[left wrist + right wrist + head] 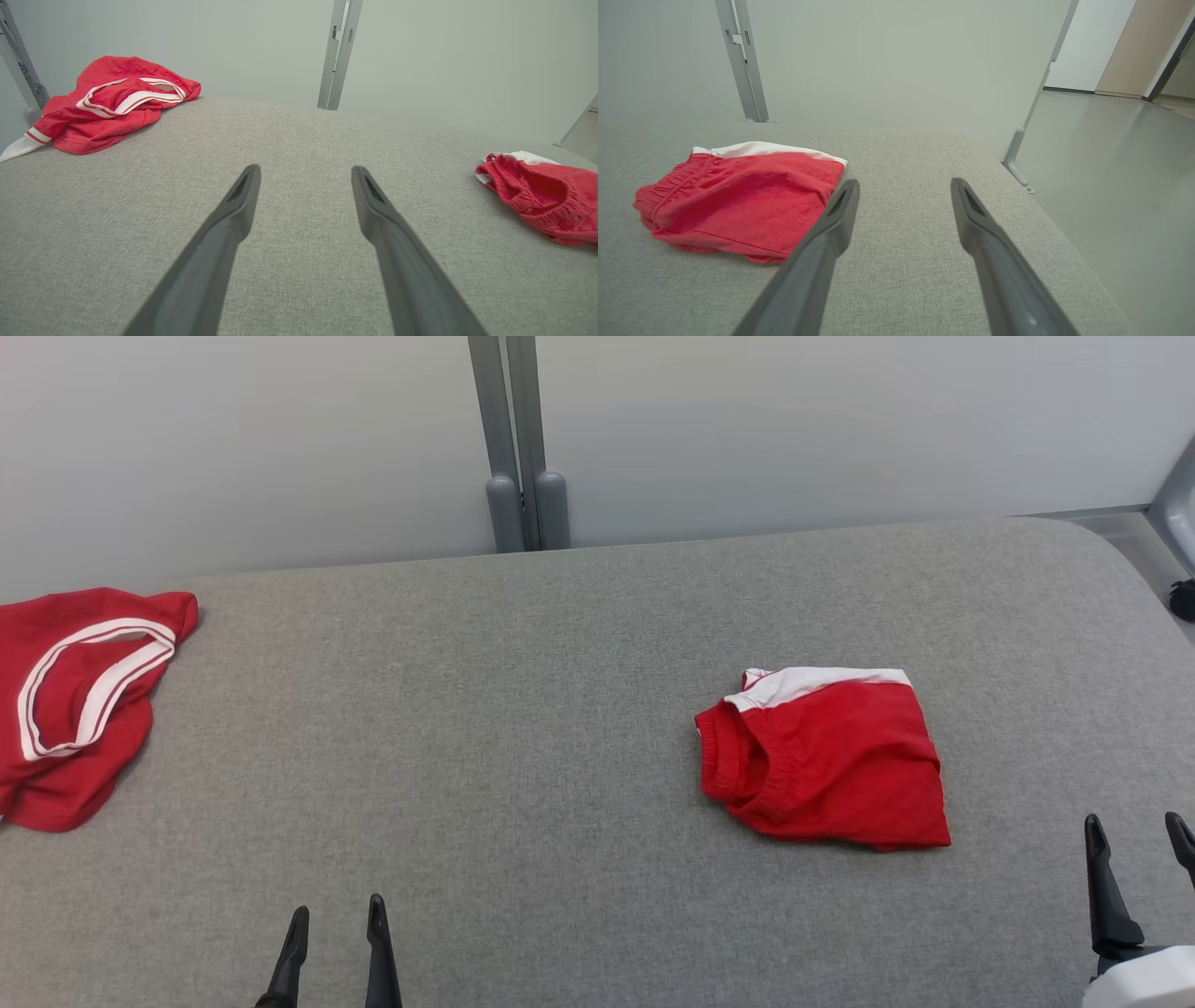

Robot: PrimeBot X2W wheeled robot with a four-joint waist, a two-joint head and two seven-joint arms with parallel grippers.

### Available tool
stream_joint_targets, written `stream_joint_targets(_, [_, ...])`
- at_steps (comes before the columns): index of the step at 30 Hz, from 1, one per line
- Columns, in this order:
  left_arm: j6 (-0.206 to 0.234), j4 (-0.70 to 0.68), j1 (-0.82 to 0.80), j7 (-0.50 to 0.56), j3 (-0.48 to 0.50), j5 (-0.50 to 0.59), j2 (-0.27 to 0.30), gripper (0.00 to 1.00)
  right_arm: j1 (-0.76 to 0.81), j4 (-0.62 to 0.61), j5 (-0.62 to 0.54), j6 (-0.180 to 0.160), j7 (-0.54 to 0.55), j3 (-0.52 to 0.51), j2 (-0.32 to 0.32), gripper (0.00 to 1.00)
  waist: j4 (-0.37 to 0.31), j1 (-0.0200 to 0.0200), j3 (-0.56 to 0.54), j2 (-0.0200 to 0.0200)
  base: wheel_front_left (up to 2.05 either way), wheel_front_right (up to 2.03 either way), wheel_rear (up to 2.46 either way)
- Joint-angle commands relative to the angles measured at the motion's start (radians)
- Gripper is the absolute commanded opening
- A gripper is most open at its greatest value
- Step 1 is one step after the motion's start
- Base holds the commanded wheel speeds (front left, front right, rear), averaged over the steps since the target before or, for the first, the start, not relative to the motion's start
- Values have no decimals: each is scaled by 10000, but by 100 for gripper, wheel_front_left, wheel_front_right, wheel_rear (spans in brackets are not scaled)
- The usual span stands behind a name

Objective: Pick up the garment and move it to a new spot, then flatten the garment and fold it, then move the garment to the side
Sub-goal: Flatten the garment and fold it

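Observation:
Folded red shorts with a white band (826, 756) lie on the grey padded table (523, 709), right of centre; they also show at the right edge (542, 196) of the left wrist view and at the left (738, 200) of the right wrist view. A crumpled red garment with white trim (75, 700) lies at the table's far left (112, 102). My left gripper (338, 917) is open near the front edge, with nothing between its fingers (306, 175). My right gripper (1136, 829) is open at the lower right, just right of the shorts (905, 186), empty.
A grey metal post (518, 448) stands behind the table against a pale wall. The table's right edge (1045, 224) drops to a grey floor (1125, 163), where another slanted post (1029, 126) stands.

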Motion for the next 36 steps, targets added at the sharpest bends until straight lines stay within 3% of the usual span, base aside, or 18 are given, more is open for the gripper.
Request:
stream_joint_targets(1, [-12,-1,84,-31,58,-15,30,100,55,-71,-8,-14,-41,-24,49,100,5,1,1,0,0,0,0])
stream_joint_targets(3, [-10,-7,55,-31,74,-27,30,100,-7,-178,34,-14,-42,25,129,100,16,1,16,0,0,0,0])
stream_joint_targets(4, [-4,-21,35,-31,70,-24,30,100,-48,-214,79,-13,-42,101,143,64,27,1,34,0,0,0,0])
stream_joint_targets(5, [-1,-37,13,-31,62,-19,30,100,-94,-258,127,-13,-42,168,159,13,42,1,55,0,0,0,0])
stream_joint_targets(6, [2,-61,-15,-31,51,-5,30,100,-196,-317,198,-13,-41,246,199,0,59,1,92,0,0,0,0])
stream_joint_targets(13, [103,-276,-401,-31,-131,8,30,100,-1466,179,-31,-13,-35,1721,452,0,121,1,737,0,0,0,0])
stream_joint_targets(18, [94,-226,-896,-31,-458,15,30,100,-3140,2133,-770,-14,19,2590,936,0,259,1,1467,0,0,0,0])
stream_joint_targets(27, [193,-92,-1496,-31,-670,-82,32,100,-5133,4935,-1633,-14,383,2655,1539,0,695,1,2211,0,0,0,0])
stream_joint_targets(36, [184,54,-1838,-31,-834,-123,32,100,-6525,6458,-1764,-13,903,2863,1791,0,1066,1,2434,0,0,0,0])
